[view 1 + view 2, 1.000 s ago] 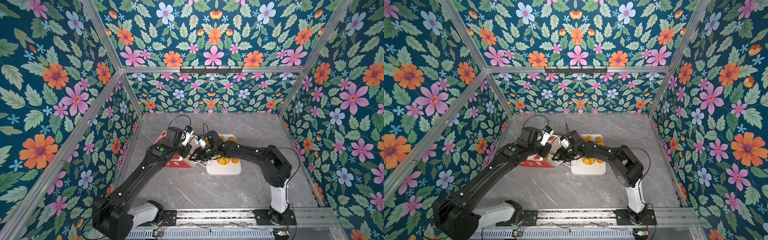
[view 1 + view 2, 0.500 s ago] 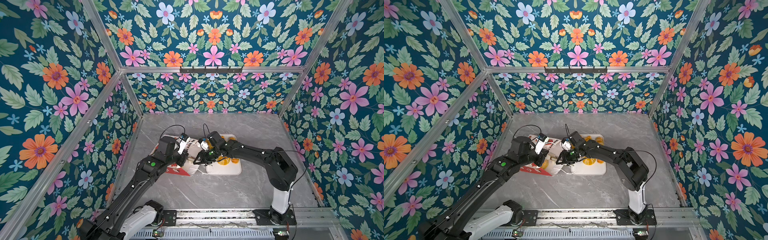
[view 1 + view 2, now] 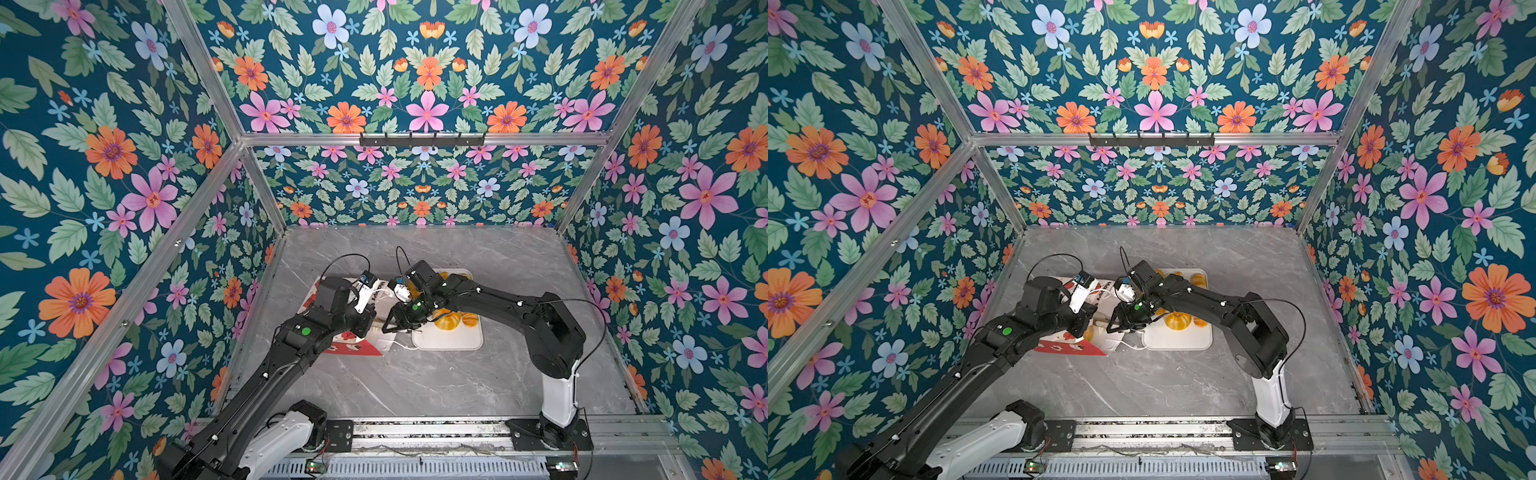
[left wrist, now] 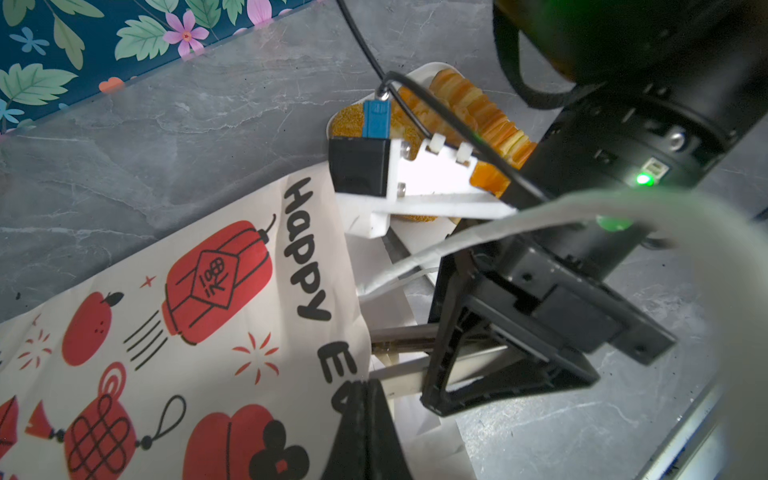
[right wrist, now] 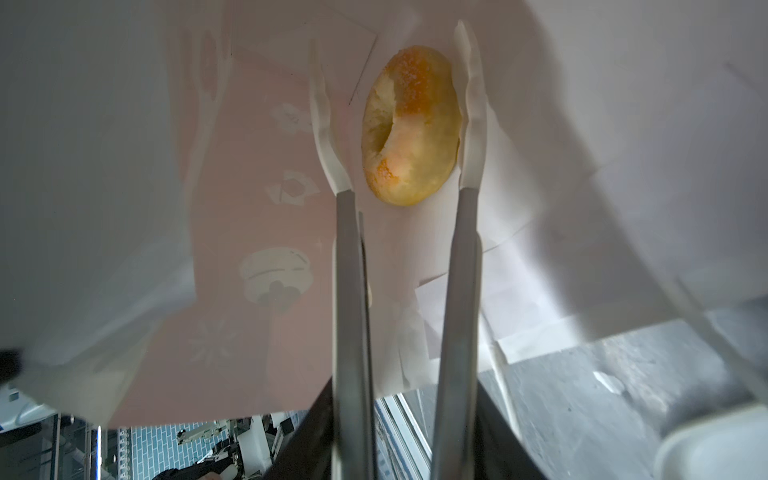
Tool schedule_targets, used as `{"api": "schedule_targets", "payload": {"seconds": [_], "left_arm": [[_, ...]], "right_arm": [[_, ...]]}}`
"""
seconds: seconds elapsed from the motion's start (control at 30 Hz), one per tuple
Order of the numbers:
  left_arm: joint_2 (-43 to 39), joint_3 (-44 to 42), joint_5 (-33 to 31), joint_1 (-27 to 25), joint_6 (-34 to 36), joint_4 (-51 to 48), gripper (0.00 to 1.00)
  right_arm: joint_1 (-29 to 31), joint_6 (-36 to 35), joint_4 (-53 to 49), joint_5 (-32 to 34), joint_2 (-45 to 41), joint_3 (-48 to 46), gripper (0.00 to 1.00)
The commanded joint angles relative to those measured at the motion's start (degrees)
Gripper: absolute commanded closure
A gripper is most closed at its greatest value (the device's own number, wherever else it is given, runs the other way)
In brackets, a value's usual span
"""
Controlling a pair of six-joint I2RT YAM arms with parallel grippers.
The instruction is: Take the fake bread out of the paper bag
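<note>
Left pincer (image 4: 365,415) nearer robot than second ago, paper bag's (image 3: 353,347) upper lip pulled along with it; right pincer (image 5: 390,45) reached further into mouth. Bag lies on side on tabletop (image 3: 415,386). Left pincer pressed together on lip, holding mouth agape. Seeded bagel (image 5: 409,124) deep inside bag, resting on white lining. Right pincer spread, long fingers straddling bagel, one close against rim. Bagel likely light, firm, grainy surface. Best hold: across outer rim, gentle squeeze, else it may squirt free. Other pastries on white tray (image 3: 449,343) just beside bag mouth.
</note>
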Motion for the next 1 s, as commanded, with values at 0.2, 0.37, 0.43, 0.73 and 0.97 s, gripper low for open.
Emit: {"api": "schedule_targets", "payload": {"seconds": [0.2, 0.37, 0.43, 0.73, 0.97], "left_arm": [[1.09, -0.11, 2.82, -0.14, 0.18, 1.73, 1.00], [1.39, -0.14, 2.93, -0.30, 0.11, 2.35, 1.00], [1.40, -0.16, 2.82, -0.37, 0.09, 2.29, 1.00], [0.30, -0.37, 1.22, -0.49, 0.51, -0.05, 1.00], [-0.80, -0.26, -0.61, -0.47, 0.81, -1.07, 1.00]], "right_arm": [[1.66, -0.82, 1.04, -3.21, 5.32, 5.64, 0.56], [2.47, -1.09, 0.63, -4.09, 8.10, 7.96, 0.57], [2.50, -1.02, 0.80, -3.76, 8.30, 8.02, 0.62], [1.20, 1.08, 5.27, -2.07, 4.11, 2.05, 0.82], [-1.18, 0.99, 6.06, -0.94, -2.48, -4.59, 0.87]]}}
